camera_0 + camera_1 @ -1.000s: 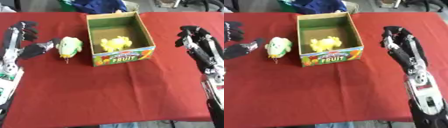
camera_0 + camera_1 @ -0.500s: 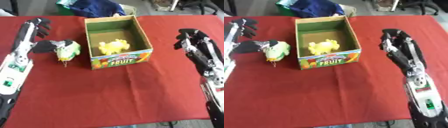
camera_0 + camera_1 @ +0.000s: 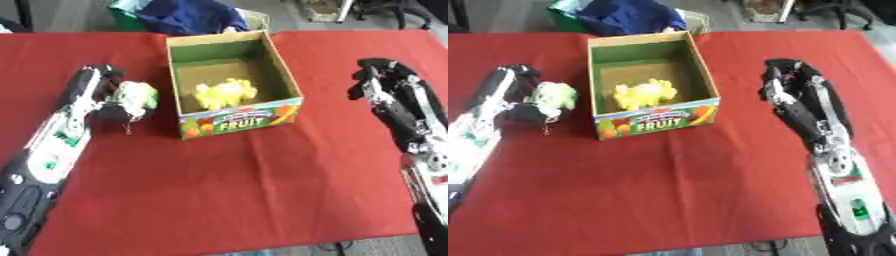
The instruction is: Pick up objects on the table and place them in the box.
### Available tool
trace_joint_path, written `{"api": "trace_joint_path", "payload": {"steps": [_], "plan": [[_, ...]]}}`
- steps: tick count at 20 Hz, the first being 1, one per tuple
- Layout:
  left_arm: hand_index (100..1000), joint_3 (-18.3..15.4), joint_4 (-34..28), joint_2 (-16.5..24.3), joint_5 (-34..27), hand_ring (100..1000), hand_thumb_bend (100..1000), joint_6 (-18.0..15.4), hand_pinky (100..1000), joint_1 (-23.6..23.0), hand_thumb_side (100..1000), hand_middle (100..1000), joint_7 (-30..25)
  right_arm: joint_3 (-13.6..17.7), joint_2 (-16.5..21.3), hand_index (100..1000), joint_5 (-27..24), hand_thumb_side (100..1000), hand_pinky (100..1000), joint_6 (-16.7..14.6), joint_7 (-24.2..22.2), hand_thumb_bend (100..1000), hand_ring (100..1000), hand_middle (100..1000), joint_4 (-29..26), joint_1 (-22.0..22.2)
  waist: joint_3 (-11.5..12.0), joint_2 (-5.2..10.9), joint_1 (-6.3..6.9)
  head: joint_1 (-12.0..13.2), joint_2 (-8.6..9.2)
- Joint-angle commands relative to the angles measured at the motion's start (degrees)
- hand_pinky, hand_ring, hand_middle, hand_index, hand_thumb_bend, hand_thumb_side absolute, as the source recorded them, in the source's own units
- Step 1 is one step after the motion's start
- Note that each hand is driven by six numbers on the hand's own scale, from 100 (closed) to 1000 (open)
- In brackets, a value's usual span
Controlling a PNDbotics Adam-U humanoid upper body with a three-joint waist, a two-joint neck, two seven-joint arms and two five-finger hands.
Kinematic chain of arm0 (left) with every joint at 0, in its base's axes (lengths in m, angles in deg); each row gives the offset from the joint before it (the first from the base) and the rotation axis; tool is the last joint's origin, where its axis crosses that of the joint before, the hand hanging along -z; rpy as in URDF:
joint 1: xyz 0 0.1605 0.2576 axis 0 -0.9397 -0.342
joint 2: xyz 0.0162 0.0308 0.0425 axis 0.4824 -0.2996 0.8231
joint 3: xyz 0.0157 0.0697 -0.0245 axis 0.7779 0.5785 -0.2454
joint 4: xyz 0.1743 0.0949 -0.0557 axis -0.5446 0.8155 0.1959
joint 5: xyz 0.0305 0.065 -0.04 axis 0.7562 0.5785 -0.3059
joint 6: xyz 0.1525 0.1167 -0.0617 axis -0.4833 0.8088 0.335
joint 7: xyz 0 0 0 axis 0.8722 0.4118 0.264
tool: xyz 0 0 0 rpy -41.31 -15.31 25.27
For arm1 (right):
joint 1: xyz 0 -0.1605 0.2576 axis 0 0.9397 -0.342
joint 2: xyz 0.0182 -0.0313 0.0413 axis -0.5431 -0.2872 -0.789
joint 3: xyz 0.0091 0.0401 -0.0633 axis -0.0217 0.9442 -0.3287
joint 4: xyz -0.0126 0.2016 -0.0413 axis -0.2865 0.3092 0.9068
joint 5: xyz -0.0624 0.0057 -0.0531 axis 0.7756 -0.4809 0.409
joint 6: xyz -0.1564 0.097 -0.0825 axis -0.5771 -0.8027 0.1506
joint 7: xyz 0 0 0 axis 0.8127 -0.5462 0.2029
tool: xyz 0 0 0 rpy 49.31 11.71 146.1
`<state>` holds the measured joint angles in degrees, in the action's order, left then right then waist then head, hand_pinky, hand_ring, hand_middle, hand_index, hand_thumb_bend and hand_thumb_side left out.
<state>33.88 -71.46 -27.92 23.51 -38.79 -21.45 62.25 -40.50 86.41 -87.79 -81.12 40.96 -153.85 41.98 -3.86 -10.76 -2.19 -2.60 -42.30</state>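
Red cloth covers the table. The left hand is still open, its fingers and thumb reaching to a green-and-white soft toy, which sits just inboard of the palm and close beside the left wall of the box. The box, cardboard with a green inner lining and "FRUIT" printed on its near face, stands open-topped between the two hands. A yellow soft toy lies on its floor. The right hand hovers well apart from the box, on its right, fingers bent downward and holding nothing. Beyond the box, blue fabric lies heaped at the table's far edge.
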Motion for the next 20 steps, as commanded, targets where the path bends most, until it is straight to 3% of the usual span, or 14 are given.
{"api": "trace_joint_path", "payload": {"steps": [1, 4, 5, 6, 9, 14, 20], "plan": [[675, 0.28, 1.37, -0.02, 1.67, 498, 571, -0.39, 540, 1.10, 100, 489, -0.06, 0.17, 1.14, 726, 0.06, 445, 523, -0.08, -0.07, 100, 528, 561, -1.09, -0.50, -0.09, 0.98, 0.10, 0.03, 0.04], [615, 0.35, 2.34, -0.25, 2.06, 444, 431, -0.53, 508, 1.13, 100, 427, 0.22, 0.16, 1.14, 726, 0.06, 446, 523, -0.08, -0.06, 100, 528, 561, -1.08, -0.51, -0.05, 0.98, 0.07, 0.09, 0.06], [611, 0.35, 2.57, -0.30, 2.08, 440, 422, -0.55, 506, 1.15, 100, 423, 0.41, 0.16, 1.13, 726, 0.06, 446, 523, -0.08, -0.07, 100, 528, 561, -1.07, -0.52, -0.04, 0.98, 0.07, 0.09, 0.10], [572, 0.34, 2.74, -0.32, 2.08, 402, 337, -0.57, 486, 1.19, 100, 379, 0.63, 0.16, 1.11, 726, 0.06, 446, 523, -0.08, -0.06, 100, 528, 560, -1.07, -0.53, -0.03, 0.98, 0.08, 0.09, 0.14], [503, -0.12, 2.70, -0.36, 1.68, 331, 195, -0.54, 443, 1.37, 100, 300, 2.39, 0.19, 1.09, 726, 0.08, 445, 523, -0.06, -0.03, 100, 527, 560, -1.05, -0.52, 0.01, 0.98, 0.06, 0.11, 0.27], [463, -1.35, -1.06, 0.49, -0.53, 290, 164, -0.50, 429, 1.83, 100, 251, 6.12, 0.28, 1.12, 726, 0.08, 444, 523, -0.07, 0.09, 100, 527, 560, -1.05, -0.52, 0.02, 1.02, 0.04, 0.16, 0.48], [459, -1.21, -10.33, 2.27, -1.57, 288, 179, 0.48, 430, 4.13, 100, 246, 5.16, 0.27, 1.16, 725, 0.07, 445, 523, -0.05, 0.08, 100, 527, 560, -1.01, -0.40, -0.14, 1.09, 0.14, 0.11, 0.32]]}}
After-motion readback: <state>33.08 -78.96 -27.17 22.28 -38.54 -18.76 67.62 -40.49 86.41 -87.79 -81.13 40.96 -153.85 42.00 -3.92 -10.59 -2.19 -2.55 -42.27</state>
